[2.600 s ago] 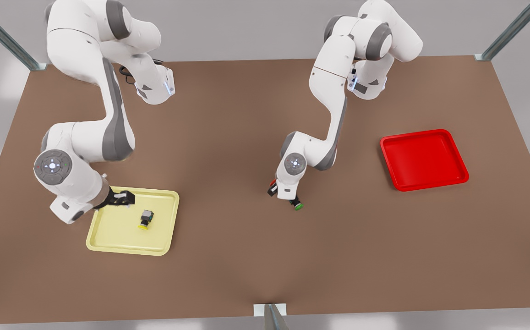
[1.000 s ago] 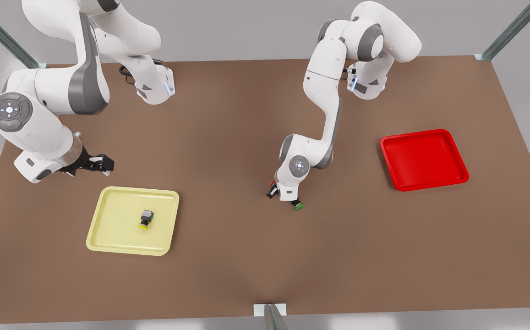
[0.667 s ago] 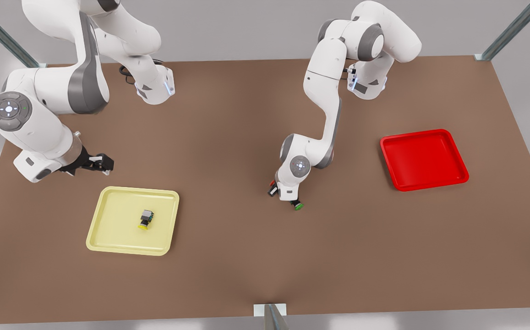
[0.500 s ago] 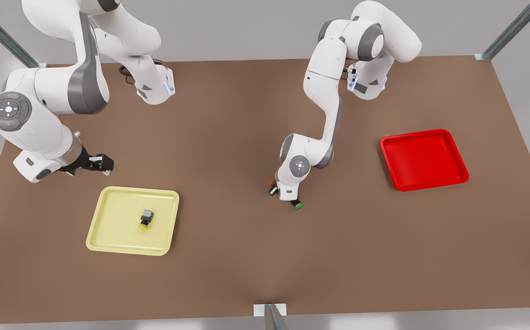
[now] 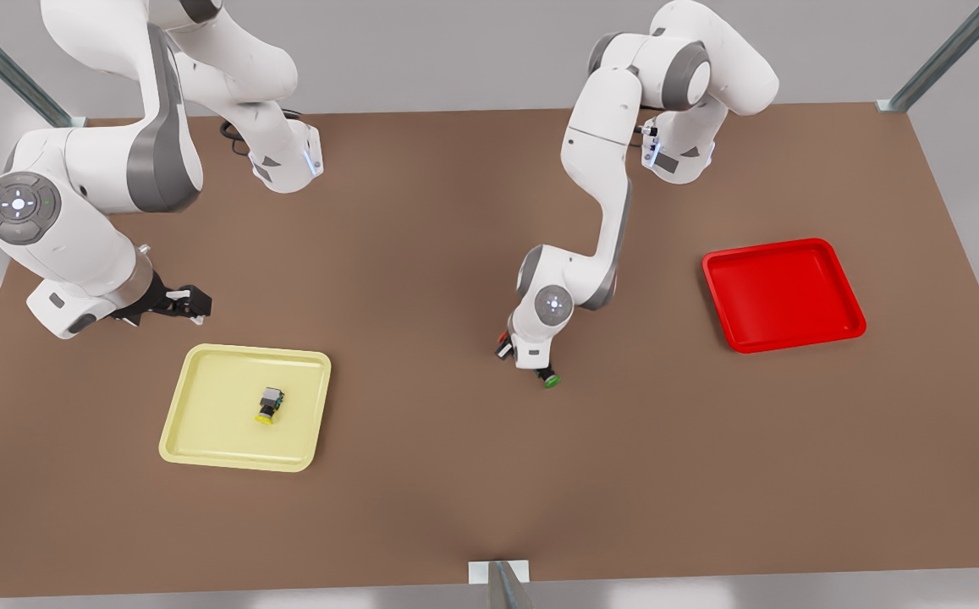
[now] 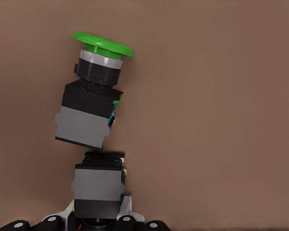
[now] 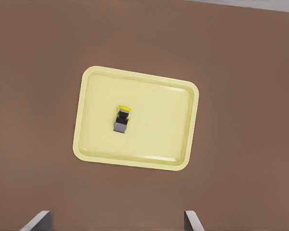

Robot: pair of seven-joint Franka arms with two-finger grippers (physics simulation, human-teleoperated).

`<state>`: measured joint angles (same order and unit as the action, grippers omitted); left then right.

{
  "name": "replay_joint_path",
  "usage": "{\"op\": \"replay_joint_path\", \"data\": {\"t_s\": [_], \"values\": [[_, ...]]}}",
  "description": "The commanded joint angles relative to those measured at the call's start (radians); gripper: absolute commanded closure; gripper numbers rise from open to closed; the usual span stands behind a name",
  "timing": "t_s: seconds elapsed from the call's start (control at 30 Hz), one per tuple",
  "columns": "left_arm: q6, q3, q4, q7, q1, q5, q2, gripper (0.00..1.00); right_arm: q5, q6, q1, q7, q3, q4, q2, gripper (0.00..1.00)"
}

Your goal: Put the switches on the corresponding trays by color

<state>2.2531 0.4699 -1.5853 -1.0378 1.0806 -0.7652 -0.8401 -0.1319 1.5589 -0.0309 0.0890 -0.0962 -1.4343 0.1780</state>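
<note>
The yellow switch (image 5: 268, 406) (image 7: 121, 119) lies on its side in the pale yellow tray (image 5: 201, 381) (image 7: 159, 139). My right gripper (image 5: 189, 303) (image 7: 114, 222) hovers open behind the tray's far left corner, holding nothing. At mid-table the green switch (image 5: 550, 380) (image 6: 94, 96) lies tilted on the table. Just behind it, my left gripper (image 5: 531, 362) (image 6: 98, 214) is shut on the dark body of the red switch (image 5: 503, 340) (image 6: 98, 190), whose cap is hidden in the left wrist view. The two switch bodies nearly touch. The red tray (image 5: 781, 292) sits on the front view's right with nothing in it.
The brown table (image 5: 421, 474) is bare around the trays. Both arm bases (image 5: 286, 165) (image 5: 679, 156) stand at the far edge. Metal frame posts (image 5: 497, 584) stand at the near edge and the far corners.
Since 2.6 s ago the right gripper rose and drew back from over the yellow tray to behind it. Over the last second nothing visibly moved.
</note>
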Motion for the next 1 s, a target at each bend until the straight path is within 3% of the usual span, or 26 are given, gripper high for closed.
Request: {"op": "replay_joint_path", "data": {"t_s": [0.0, 0.2, 0.47, 0.67, 0.83, 0.97], "values": [[-0.001, 0.001, -0.002, 0.001, 0.002, -0.005, 0.004, 0.56, 0.0, 0.0, 0.0, 0.0, 0.0, 0.0, 0.0, 0.0], [-0.058, 0.001, -0.094, -0.004, -0.037, 0.139, 0.236, 0.56, 0.0, -0.005, 0.0, 0.0, 0.0, 0.0, -0.002, 0.0], [-0.218, -0.001, -0.219, 0.47, -0.367, 0.394, 0.481, 0.56, 0.0, -0.002, 0.0, 0.0, 0.0, 0.0, 0.0, 0.0], [-0.291, -0.002, -0.509, 0.663, -0.519, 0.606, 0.796, 0.55, 0.0, 0.0, 0.0, 0.0, 0.0, 0.0, -0.002, 0.0], [-0.346, -0.004, -0.556, 0.91, -0.696, 0.742, 0.843, 0.55, 0.0, -0.006, 0.0, 0.0, 0.001, 0.0, -0.003, 0.0], [-0.374, -0.004, -0.63, 0.949, -0.734, 0.748, 0.855, 0.53, 0.0, -0.005, -0.001, 0.0, 0.0, 0.0, -0.003, 0.0]]}}
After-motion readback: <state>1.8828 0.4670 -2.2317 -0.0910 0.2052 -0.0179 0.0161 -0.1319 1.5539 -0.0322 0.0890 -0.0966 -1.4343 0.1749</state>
